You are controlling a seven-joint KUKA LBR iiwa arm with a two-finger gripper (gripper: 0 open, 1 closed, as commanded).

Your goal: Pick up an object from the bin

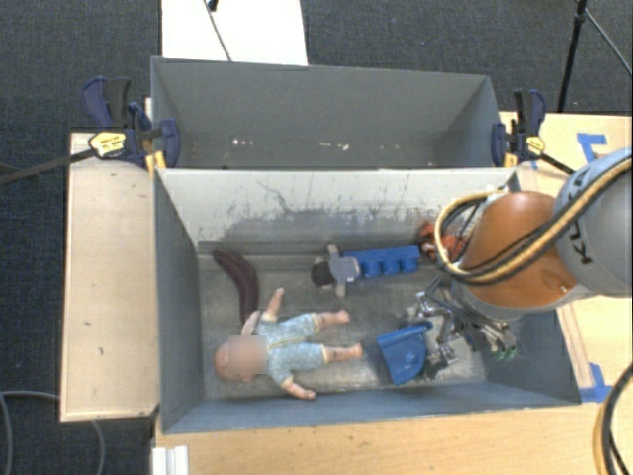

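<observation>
A blue, angular plastic wedge (401, 354) lies at five o'clock on the grey metal bin's (178, 295) floor. The jaws are at its three o'clock edge; I cannot tell whether they are open or closed. A smooth baby doll (282, 349) lies at seven o'clock.

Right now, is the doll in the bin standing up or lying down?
Lying down. The doll is stretched flat along the bin's floor, head to the left, legs pointing right.
</observation>
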